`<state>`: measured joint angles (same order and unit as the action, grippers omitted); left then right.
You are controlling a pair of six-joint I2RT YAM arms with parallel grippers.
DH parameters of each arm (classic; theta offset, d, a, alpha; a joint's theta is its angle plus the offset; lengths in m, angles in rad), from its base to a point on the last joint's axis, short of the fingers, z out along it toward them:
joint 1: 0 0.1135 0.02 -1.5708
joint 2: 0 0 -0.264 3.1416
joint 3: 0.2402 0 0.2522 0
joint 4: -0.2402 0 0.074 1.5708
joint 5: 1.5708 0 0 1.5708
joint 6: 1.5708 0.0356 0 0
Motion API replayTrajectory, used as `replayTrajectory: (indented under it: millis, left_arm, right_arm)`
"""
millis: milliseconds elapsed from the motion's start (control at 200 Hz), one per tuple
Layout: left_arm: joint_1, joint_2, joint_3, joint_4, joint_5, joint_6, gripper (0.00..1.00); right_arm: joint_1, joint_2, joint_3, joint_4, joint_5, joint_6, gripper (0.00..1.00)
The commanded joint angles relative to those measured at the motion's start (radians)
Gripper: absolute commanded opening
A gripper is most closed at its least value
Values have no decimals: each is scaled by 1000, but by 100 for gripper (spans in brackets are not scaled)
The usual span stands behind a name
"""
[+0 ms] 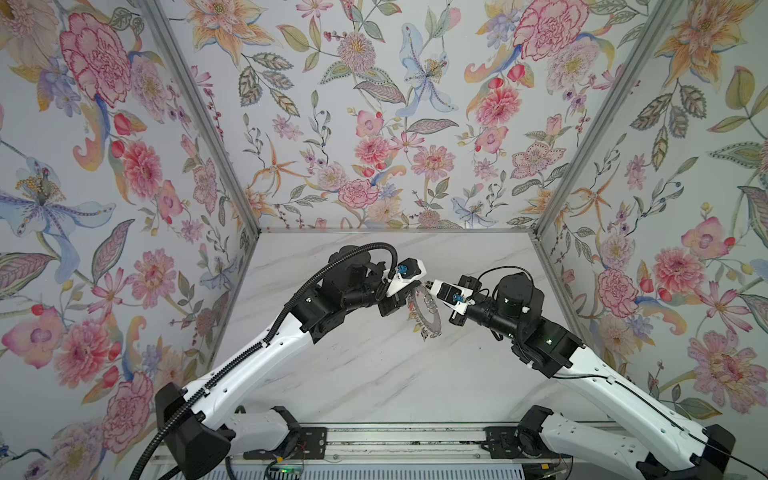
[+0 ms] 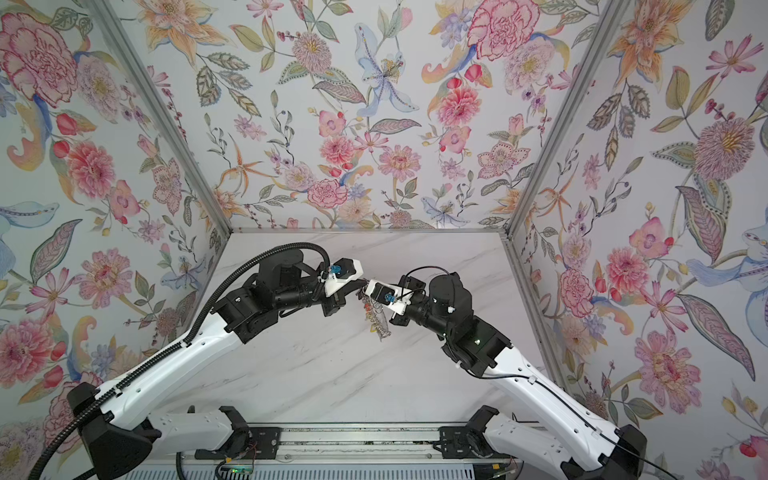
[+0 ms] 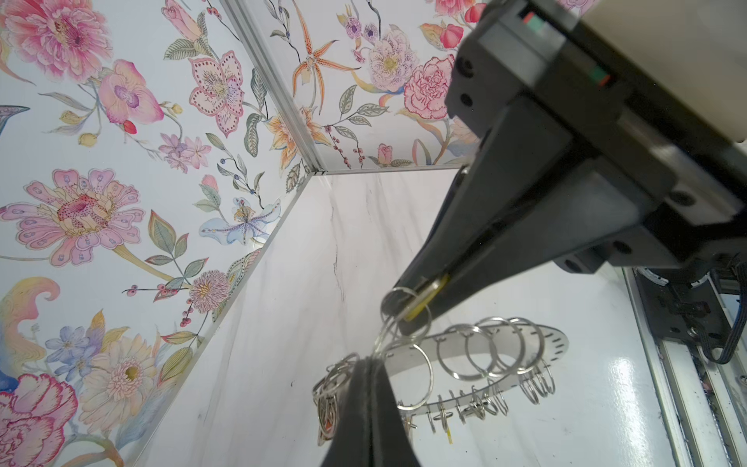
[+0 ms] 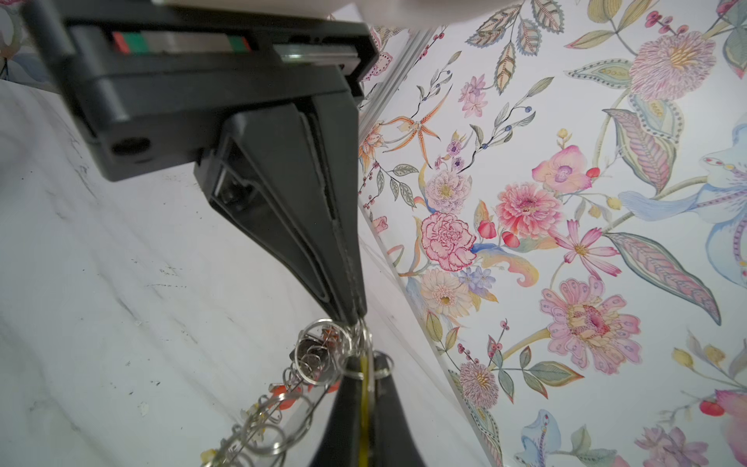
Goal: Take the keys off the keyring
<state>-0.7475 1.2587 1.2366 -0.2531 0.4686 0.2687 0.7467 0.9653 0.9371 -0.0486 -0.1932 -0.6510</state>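
The keyring [image 3: 551, 341] is showing as a flat grey metal disc with a large round hole. Its rim is pierced by short slots and fringed with many silver wire loops [image 3: 461, 351], some wide and some small. The keys [image 4: 281, 392] are hanging from those loops as small silver pieces with red, orange and yellow tags, crowding together just beside the two sets of fingertips. The left gripper [image 3: 367, 368] is pressing its jaws fully together on the disc's rim, among the loops, so the disc is stretching away from its tips. In both top views the disc is hanging tilted below the two grippers, over the marble table [image 1: 374, 374]. The right gripper [image 4: 365, 362] is coming in from the opposite side, its jaws clamping tight on the yellow-tagged key [image 3: 430, 288]. The yellow plastic is lying flat between its pads with only a narrow edge showing. That key's own loop is sitting right at the jaw tips, linking through another loop towards the rim. The two grippers' tips are standing just beside each other, nearly touching.
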Motion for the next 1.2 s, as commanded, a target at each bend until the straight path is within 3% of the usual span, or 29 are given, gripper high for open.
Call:
replayTrajectory:
  millis: [0,165,570,811,881,961,1196]
  left_arm:
    - [4,-32,-48,17,-17,-5,0]
    - [4,-48,-85,61,22,-4,0]
    - [4,-1,-21,31,89,12,22]
    - [4,16,0,-2,141,22,25]
    - [4,19,0,-13,143,24,21]
    - [3,18,0,-15,132,24,11]
    - [4,2,-1,-32,74,27,0]
  right_arm:
    - [-27,-55,-8,85,-66,15,0]
    - [-37,-66,-6,68,-105,14,0]
    - [-39,-66,3,31,-167,10,0]
    - [-43,-68,8,18,-171,8,0]
    - [-45,-69,11,21,-171,10,0]
    - [-47,-70,10,24,-168,11,0]
    - [-49,-83,3,19,-132,9,0]
